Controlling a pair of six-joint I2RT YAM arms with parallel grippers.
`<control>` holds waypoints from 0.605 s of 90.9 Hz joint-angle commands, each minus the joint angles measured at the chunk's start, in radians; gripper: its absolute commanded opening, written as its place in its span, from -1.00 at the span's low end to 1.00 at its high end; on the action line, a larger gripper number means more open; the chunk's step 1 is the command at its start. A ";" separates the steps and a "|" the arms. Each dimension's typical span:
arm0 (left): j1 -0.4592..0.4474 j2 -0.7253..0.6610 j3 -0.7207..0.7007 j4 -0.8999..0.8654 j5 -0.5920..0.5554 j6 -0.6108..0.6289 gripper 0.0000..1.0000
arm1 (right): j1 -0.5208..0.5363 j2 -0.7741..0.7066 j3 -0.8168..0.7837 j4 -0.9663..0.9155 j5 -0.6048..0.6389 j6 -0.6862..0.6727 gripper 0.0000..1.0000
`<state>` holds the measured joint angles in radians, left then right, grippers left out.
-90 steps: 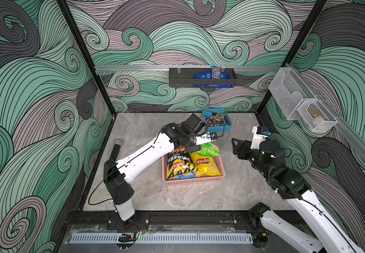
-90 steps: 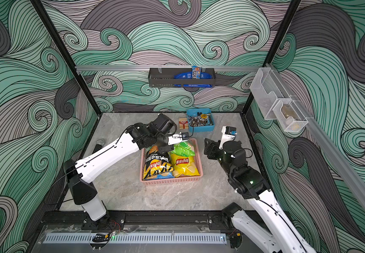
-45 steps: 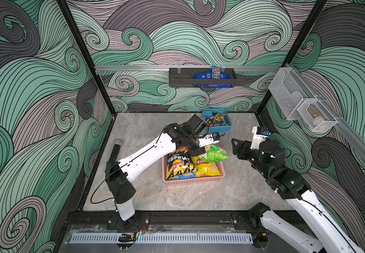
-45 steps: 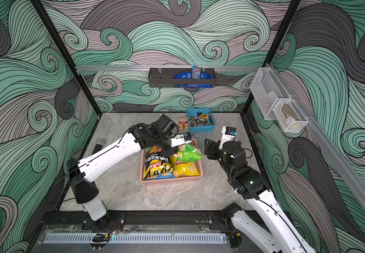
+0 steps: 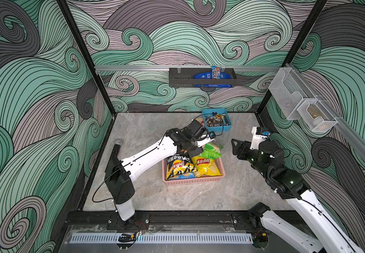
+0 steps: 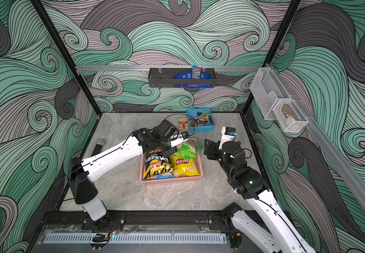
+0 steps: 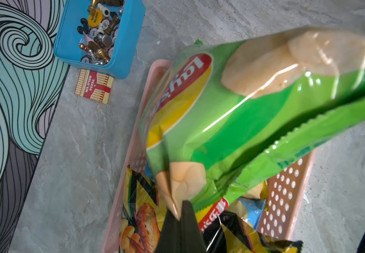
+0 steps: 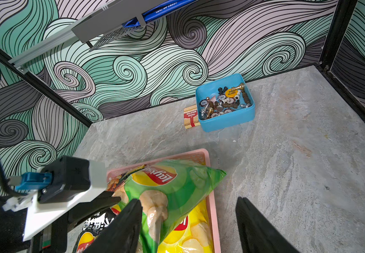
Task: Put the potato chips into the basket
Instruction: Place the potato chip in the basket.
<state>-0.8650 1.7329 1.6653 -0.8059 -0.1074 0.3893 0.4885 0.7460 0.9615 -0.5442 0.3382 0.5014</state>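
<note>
Green bag (image 5: 212,150): was held tilted over the far end of the basket (image 5: 193,181), not yet laid in.
Left gripper (image 7: 181,211): was clamped on one end of the bag.
Right gripper (image 5: 234,146): was spread, empty, beside the basket.
Handling: was judged light, puffy, slippery and crushable (chips inside); the flat seam was favoured for pinching.

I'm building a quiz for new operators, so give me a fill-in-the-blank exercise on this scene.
1. The left gripper is shut on a chip bag coloured ____.
2. The right gripper is ____ and holds nothing.
3. The yellow bag lies in a basket coloured ____.
4. The red-and-cream box lies beside a tub coloured ____.
Missing words: green; open; pink; blue.
</note>
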 commanded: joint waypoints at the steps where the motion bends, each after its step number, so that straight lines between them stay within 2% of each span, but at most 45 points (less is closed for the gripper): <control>1: 0.004 -0.060 -0.002 0.018 -0.056 -0.044 -1.00 | -0.003 -0.001 -0.011 0.024 -0.004 0.005 0.42; 14: 0.006 -0.093 -0.029 0.007 -0.026 -0.026 -1.00 | -0.004 0.010 -0.020 0.032 -0.020 0.013 0.42; 33: 0.006 -0.079 -0.081 -0.066 0.161 0.014 -1.00 | -0.003 0.047 -0.014 0.036 -0.054 0.026 0.42; 39: 0.006 -0.069 -0.082 -0.097 0.215 0.030 -0.67 | -0.003 0.058 -0.010 0.037 -0.073 0.026 0.42; 49: 0.006 -0.072 -0.075 -0.133 0.297 0.066 -0.34 | -0.003 0.079 -0.005 0.038 -0.117 0.022 0.42; 55: 0.006 -0.078 -0.049 -0.170 0.345 0.094 -0.08 | -0.004 0.101 -0.003 0.038 -0.158 0.022 0.42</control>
<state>-0.8642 1.6608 1.5761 -0.8932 0.0982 0.4278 0.4885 0.8234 0.9508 -0.5327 0.2562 0.5167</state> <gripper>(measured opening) 0.389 0.711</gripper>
